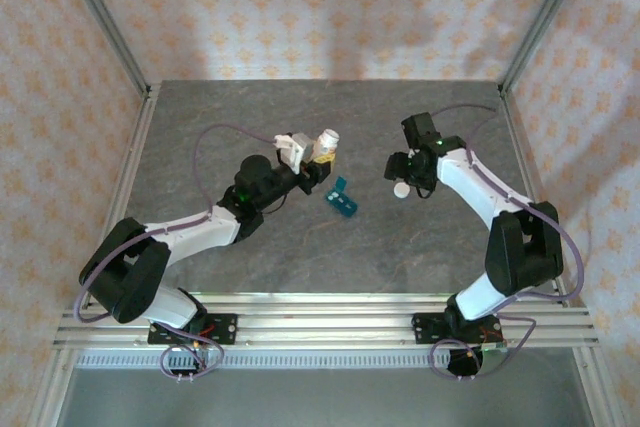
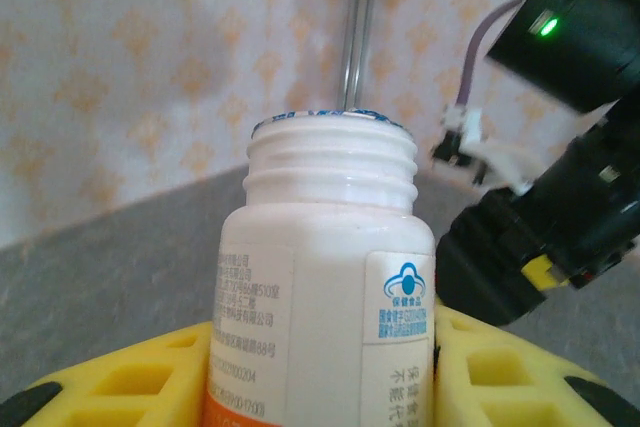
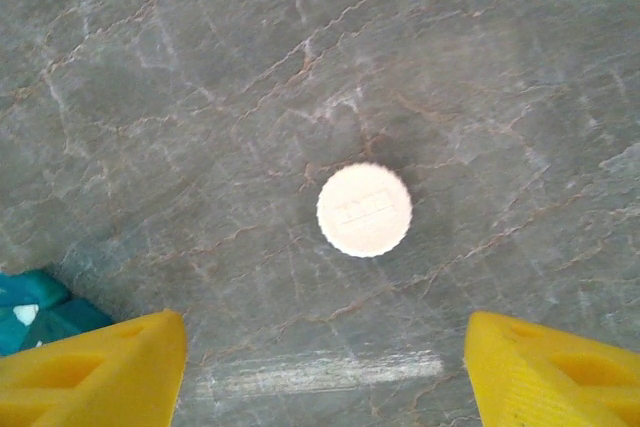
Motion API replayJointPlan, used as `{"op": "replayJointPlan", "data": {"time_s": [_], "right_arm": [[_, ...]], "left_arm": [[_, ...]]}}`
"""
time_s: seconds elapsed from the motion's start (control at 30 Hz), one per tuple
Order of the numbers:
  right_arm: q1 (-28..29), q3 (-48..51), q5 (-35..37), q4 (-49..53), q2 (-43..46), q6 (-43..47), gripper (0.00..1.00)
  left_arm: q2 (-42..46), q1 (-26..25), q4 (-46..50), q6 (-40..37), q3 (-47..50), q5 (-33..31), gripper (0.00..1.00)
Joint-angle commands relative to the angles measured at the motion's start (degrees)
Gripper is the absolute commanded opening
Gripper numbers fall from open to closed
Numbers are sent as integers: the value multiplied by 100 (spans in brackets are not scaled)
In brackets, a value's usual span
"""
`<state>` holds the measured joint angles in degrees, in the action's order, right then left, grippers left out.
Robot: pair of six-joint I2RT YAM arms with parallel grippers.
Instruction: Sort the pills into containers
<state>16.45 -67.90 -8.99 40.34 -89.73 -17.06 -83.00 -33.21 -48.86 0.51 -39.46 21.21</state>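
Left claw (image 2: 322,367) is clenched on the white bottle (image 2: 330,277). Its blocky yellow fingers (image 2: 120,387), moulded with square recesses, press in from both sides against the smooth plastic body. The bottle is a plain cylinder with the cap off and the ridged screw thread bare at the neck. Its label carries fine print, a blue logo and an orange band low down. A thin blue-printed edge runs round the mouth, and what lies inside I cannot tell.

Over to the right claw (image 3: 325,377): it is released, the two yellow fingers (image 3: 560,377) standing wide apart with nothing between them. On the table beyond them lies the cap (image 3: 364,210), a flat white disc. It has a finely notched rim and a raised rectangular stamp on top. The table (image 3: 200,67) is grey stone with pale and rusty veins and looks matt.

At eight o'clock from the cap, at the frame's edge, sits a corner of teal plastic. That is the pill box (image 1: 341,197), seen from above as a short strip flat on the table between the two claws. It lies at five o'clock from the bottle, with the cap at three o'clock from it and apart. A small white patch shows on the teal; pill or marking, I cannot tell.
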Motion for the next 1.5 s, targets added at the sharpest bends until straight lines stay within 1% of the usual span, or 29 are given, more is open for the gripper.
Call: {"op": "replayJointPlan", "data": {"time_s": [0.0, 0.1, 0.27, 0.53, 0.93, 1.07, 1.47], "right_arm": [[-105, -296, 236, 243, -229, 37, 74], [-124, -492, 266, 349, -481, 68, 74], [-133, -570, 280, 308, -753, 66, 74], [-137, -602, 408, 373, -1120, 217, 74], [-134, -662, 238, 182, -1715, 174, 72], [-138, -683, 239, 159, -1828, 159, 70], [-133, -737, 238, 147, -2018, 204, 61]], "left_arm": [[-38, 49, -1477, -60, 243, 206, 0], [-110, 47, -1986, -99, 417, 185, 0], [-67, 48, -2027, -135, 506, 276, 0], [-29, 44, -2071, -76, 511, 699, 0], [-58, 49, -2101, 19, 561, 691, 0], [-67, 48, -2101, 27, 578, 691, 0], [-76, 48, -2092, 28, 623, 674, 0]]}}
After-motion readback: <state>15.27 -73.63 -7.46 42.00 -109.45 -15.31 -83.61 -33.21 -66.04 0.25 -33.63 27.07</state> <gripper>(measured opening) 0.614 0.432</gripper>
